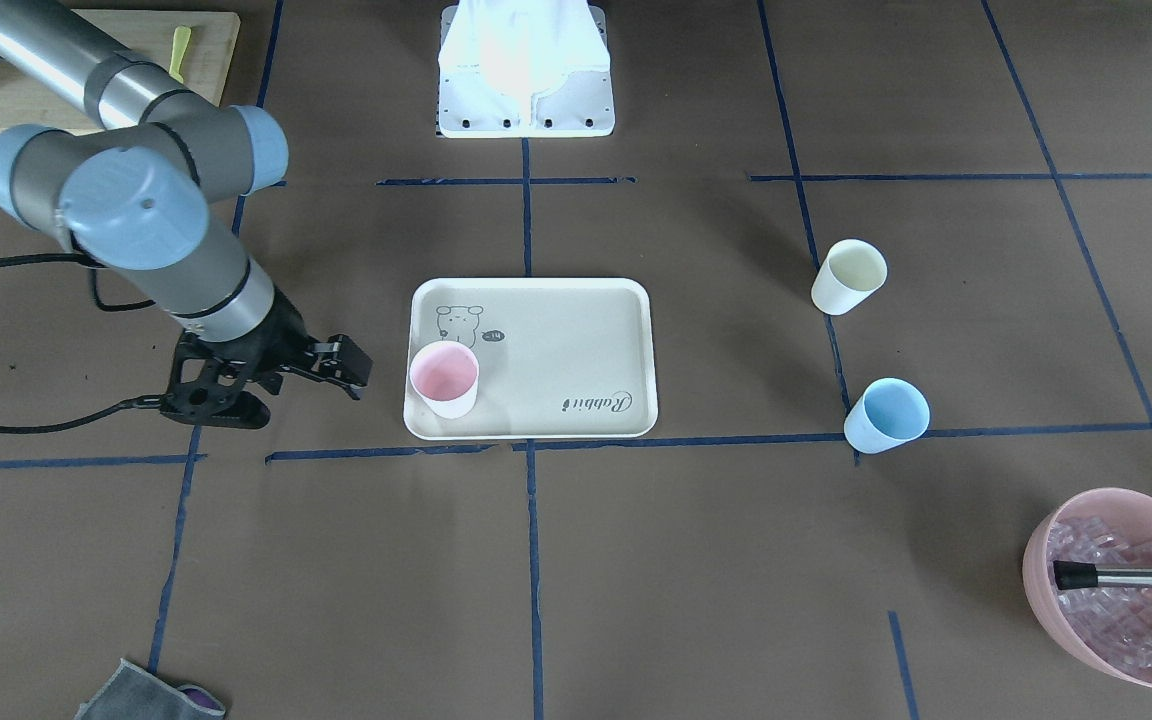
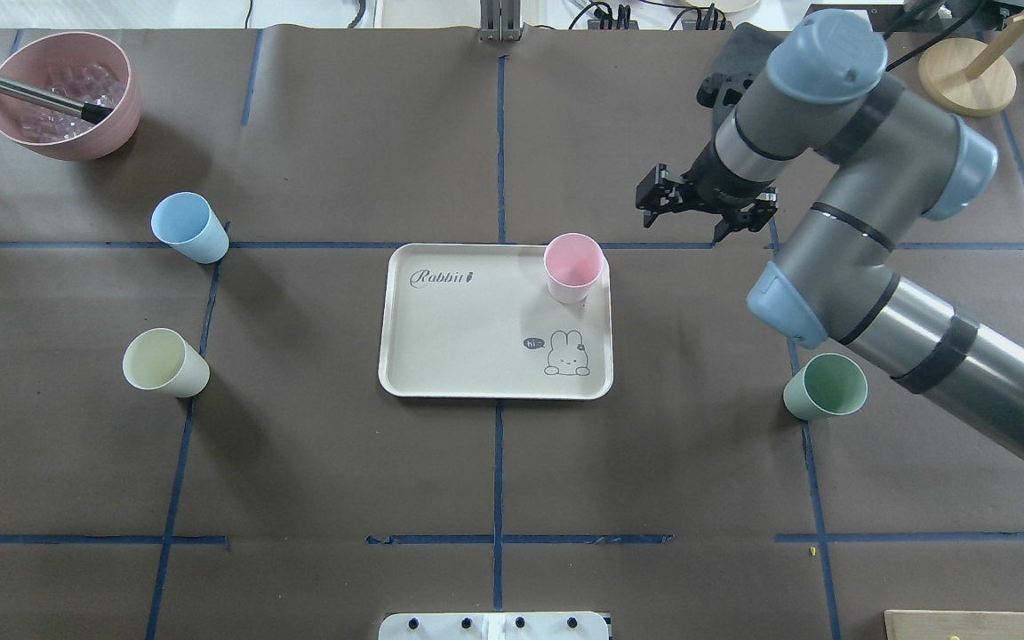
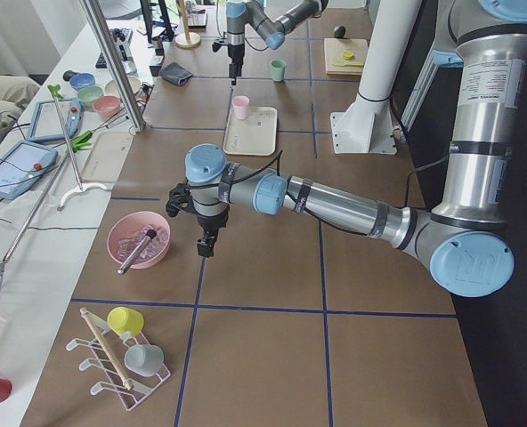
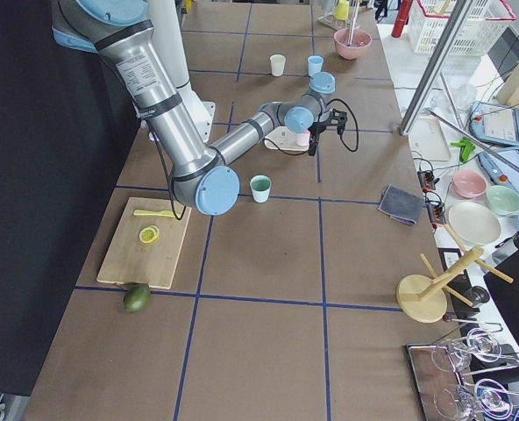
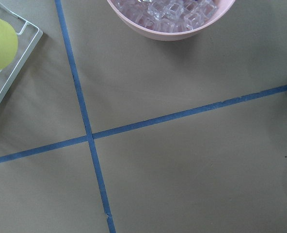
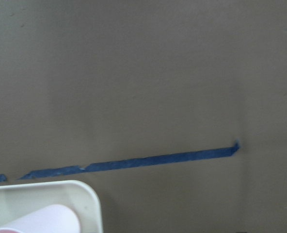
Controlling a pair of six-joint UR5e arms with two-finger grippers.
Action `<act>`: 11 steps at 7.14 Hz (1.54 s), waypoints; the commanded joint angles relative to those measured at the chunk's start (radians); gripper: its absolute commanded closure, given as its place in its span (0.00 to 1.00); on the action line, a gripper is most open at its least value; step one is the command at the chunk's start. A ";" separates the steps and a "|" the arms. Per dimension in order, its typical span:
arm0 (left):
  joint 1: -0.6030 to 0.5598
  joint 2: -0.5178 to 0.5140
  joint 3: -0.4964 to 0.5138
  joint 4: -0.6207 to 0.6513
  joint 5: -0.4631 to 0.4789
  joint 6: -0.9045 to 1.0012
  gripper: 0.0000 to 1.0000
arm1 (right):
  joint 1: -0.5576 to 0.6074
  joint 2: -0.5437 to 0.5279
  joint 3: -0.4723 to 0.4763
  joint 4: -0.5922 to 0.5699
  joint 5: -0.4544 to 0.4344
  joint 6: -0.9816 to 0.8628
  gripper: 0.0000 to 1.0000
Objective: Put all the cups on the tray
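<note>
The cream tray [image 2: 476, 342] lies mid-table with the pale pink cup [image 2: 573, 267] upright in its far right corner. My right gripper [image 2: 706, 213] hovers open and empty just right of that corner, apart from the cup. The mint green cup [image 2: 826, 386] stands beside the right arm's forearm. On the left half stand the light blue cup [image 2: 189, 228] and the cream-white cup [image 2: 164, 363]. The left gripper [image 3: 206, 242] hangs beyond the table's left part, near the pink bowl; whether it is open or shut I cannot tell.
A pink bowl [image 2: 112, 124] of ice cubes with a metal-handled tool sits far left. A wooden cutting board [image 1: 86, 75] and an avocado [image 4: 137, 298] lie at the near right. A grey cloth [image 1: 146, 695] and a wooden stand [image 2: 965, 76] are at the far side.
</note>
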 commanded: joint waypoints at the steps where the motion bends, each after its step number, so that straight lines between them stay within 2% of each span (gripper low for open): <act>1: 0.160 0.006 -0.116 0.001 0.010 -0.338 0.00 | 0.148 -0.126 0.022 0.000 0.108 -0.289 0.01; 2: 0.240 0.008 -0.146 0.001 0.019 -0.470 0.00 | 0.193 -0.181 0.018 0.000 0.121 -0.450 0.01; 3: 0.327 0.010 -0.163 -0.053 0.109 -0.591 0.00 | 0.250 -0.239 0.018 0.000 0.129 -0.576 0.01; 4: 0.403 0.040 -0.163 -0.150 0.157 -0.717 0.00 | 0.297 -0.288 0.018 0.002 0.144 -0.699 0.01; 5: 0.455 0.078 -0.161 -0.263 0.204 -0.788 0.00 | 0.311 -0.307 0.018 0.004 0.156 -0.734 0.01; 6: 0.500 0.085 -0.163 -0.308 0.220 -0.889 0.00 | 0.310 -0.315 0.018 0.004 0.153 -0.735 0.01; 7: 0.544 0.079 -0.163 -0.308 0.249 -0.948 0.00 | 0.310 -0.318 0.018 0.007 0.152 -0.735 0.01; 8: 0.604 0.079 -0.163 -0.310 0.337 -0.989 0.00 | 0.310 -0.318 0.018 0.008 0.150 -0.735 0.01; 11: 0.707 0.028 -0.113 -0.310 0.386 -1.105 0.01 | 0.310 -0.319 0.016 0.008 0.152 -0.735 0.01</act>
